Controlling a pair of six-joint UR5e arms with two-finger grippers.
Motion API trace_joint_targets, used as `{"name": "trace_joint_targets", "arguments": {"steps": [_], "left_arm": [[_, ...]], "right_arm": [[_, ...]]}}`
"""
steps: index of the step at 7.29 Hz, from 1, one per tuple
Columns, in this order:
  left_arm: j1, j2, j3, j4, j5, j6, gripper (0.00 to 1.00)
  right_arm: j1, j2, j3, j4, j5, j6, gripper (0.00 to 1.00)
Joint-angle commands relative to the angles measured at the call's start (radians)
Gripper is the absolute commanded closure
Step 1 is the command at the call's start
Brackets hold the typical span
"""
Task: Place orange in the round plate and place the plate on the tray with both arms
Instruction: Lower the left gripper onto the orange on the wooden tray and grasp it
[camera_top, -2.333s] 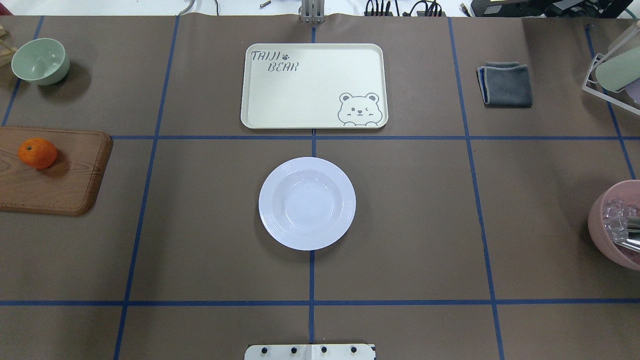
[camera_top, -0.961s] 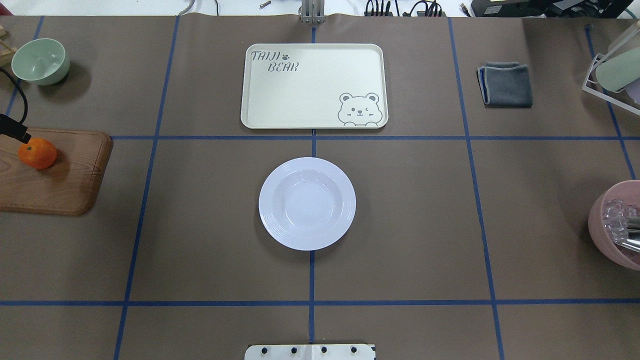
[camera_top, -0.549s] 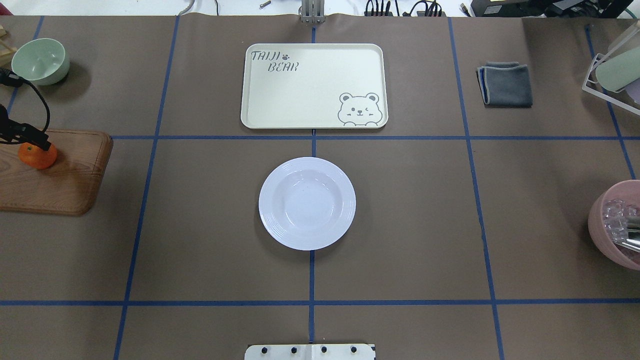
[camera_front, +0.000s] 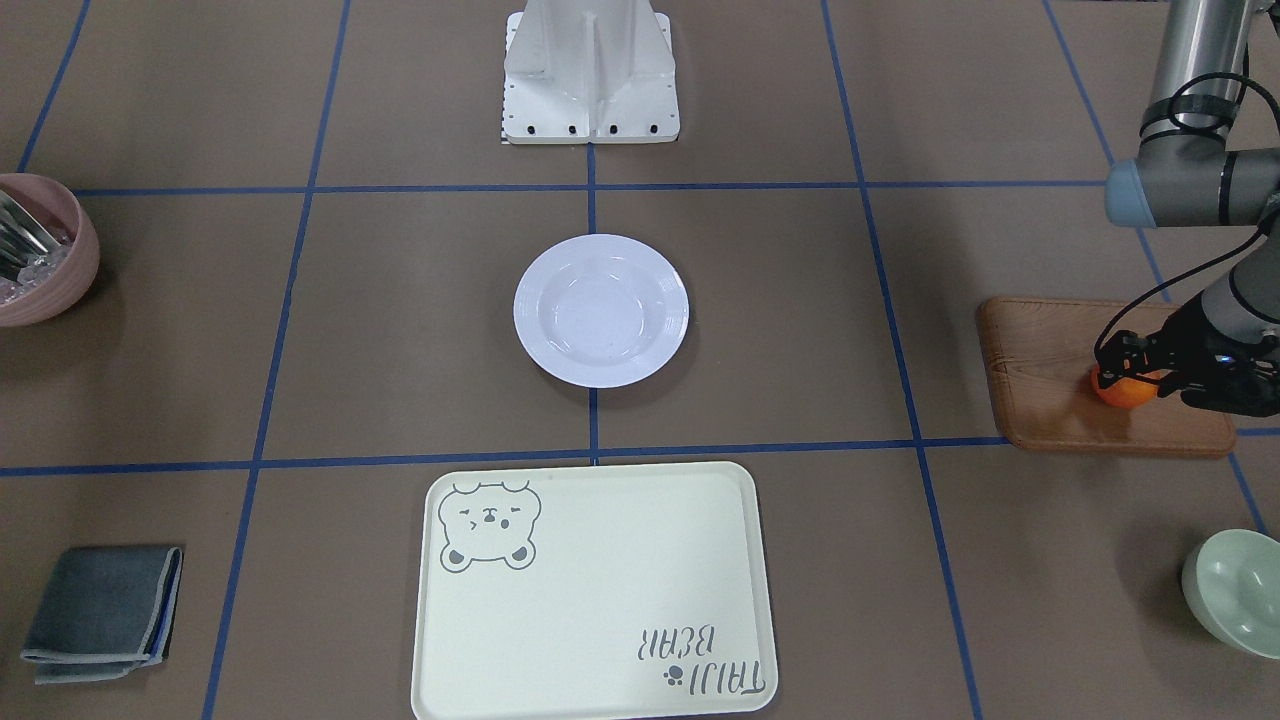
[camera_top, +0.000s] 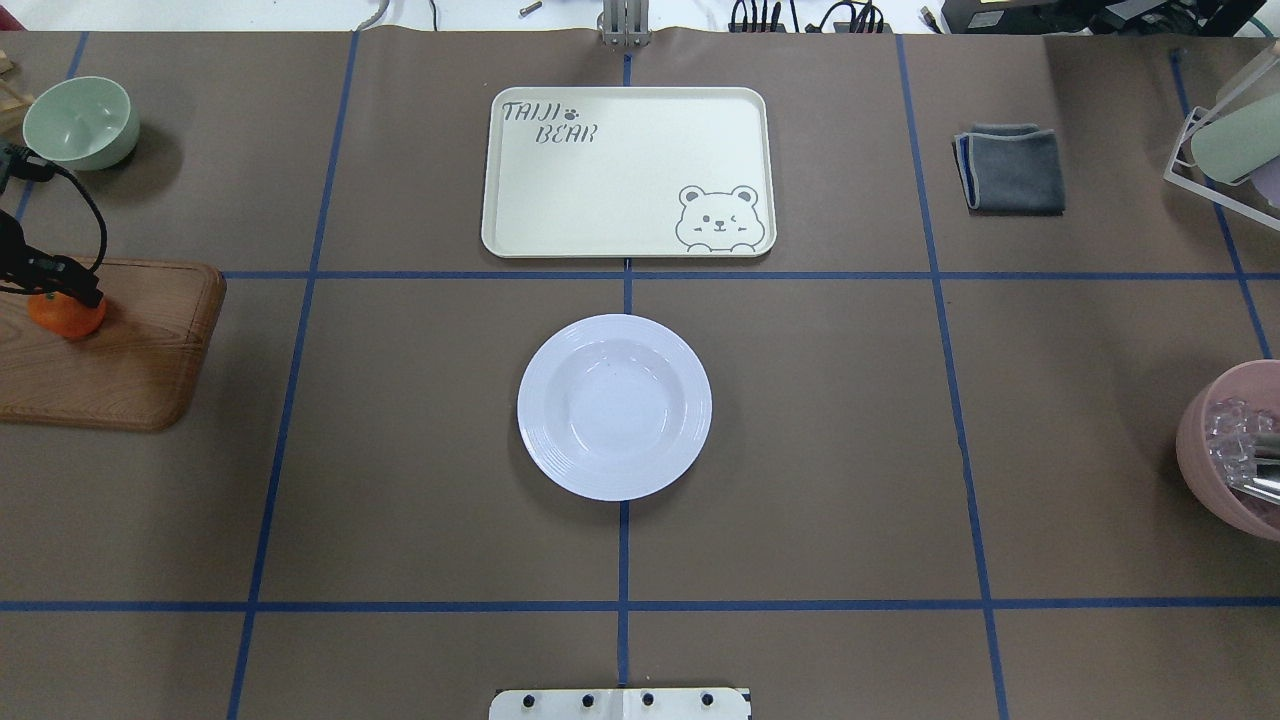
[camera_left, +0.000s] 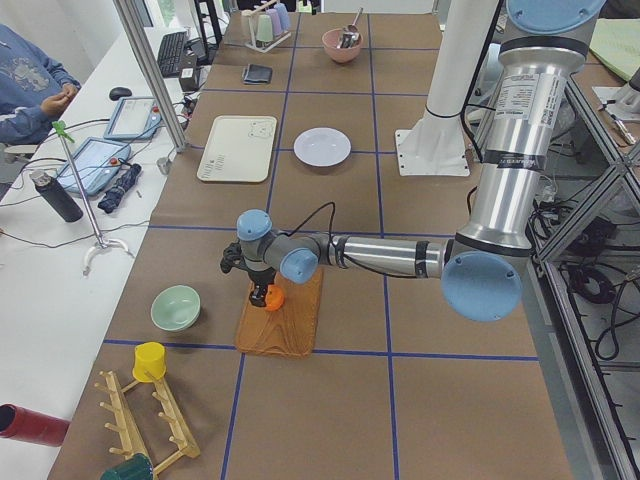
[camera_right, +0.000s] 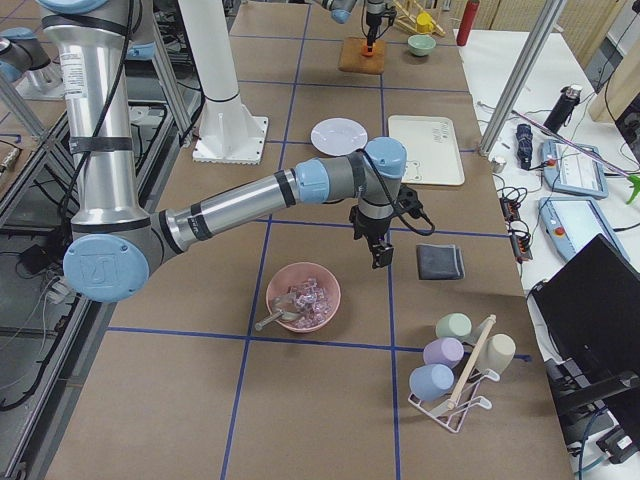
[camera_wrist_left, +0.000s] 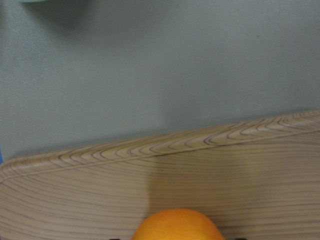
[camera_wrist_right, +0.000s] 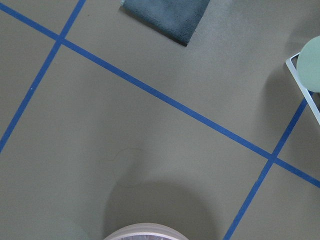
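The orange (camera_front: 1132, 391) lies on a brown wooden board (camera_front: 1050, 400) at the table's left end. My left gripper (camera_front: 1128, 368) has come down over the orange (camera_top: 66, 316) and stands open, one finger on each side of it. In the left wrist view the orange (camera_wrist_left: 177, 226) fills the bottom middle. The white round plate (camera_top: 614, 406) sits empty at mid-table. Beyond it lies the cream tray (camera_top: 628, 172) with the bear drawing, bare. My right gripper (camera_right: 380, 255) hangs over the table near the grey cloth; it is open.
A pale green bowl (camera_top: 80, 122) stands behind the board. A folded grey cloth (camera_top: 1010, 167) lies at the far right, with a cup rack (camera_top: 1225, 140) beyond it. A pink bowl (camera_top: 1235, 450) with cutlery sits at the right edge.
My left arm has come in from the left edge and lowered its gripper over the orange. The orange has shifted slightly left on the board.
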Motion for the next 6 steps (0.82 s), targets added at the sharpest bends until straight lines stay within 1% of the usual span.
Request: {"name": "trace_joint_targets", "arguments": {"steps": [1,2,3,4,5,6], "left_arm": [[0.0,-0.004,-0.047,0.027,-0.034,-0.009,1.0],[0.0,-0.036,-0.091,0.087,-0.104,-0.102,1.0],[0.009,-0.085,-0.14,0.124,-0.111,-0.241,1.0],[0.088,-0.145,-0.18,0.125,-0.102,-0.405,1.0],[0.193,-0.229,-0.211,0.125,-0.074,-0.607,1.0],[0.288,-0.337,-0.216,0.145,-0.039,-0.794,1.0]], "right_arm": [[0.0,0.002,0.002,0.0,0.002,0.015,0.0],[0.0,0.002,0.002,0.0,0.008,0.015,0.0],[0.0,0.002,0.002,0.0,0.011,0.015,0.0],[-0.002,0.002,0.002,0.0,0.011,0.015,0.0],[-0.002,0.002,0.002,0.0,0.013,0.015,0.0],[-0.003,0.005,0.0,0.0,0.011,0.016,0.0]]}}
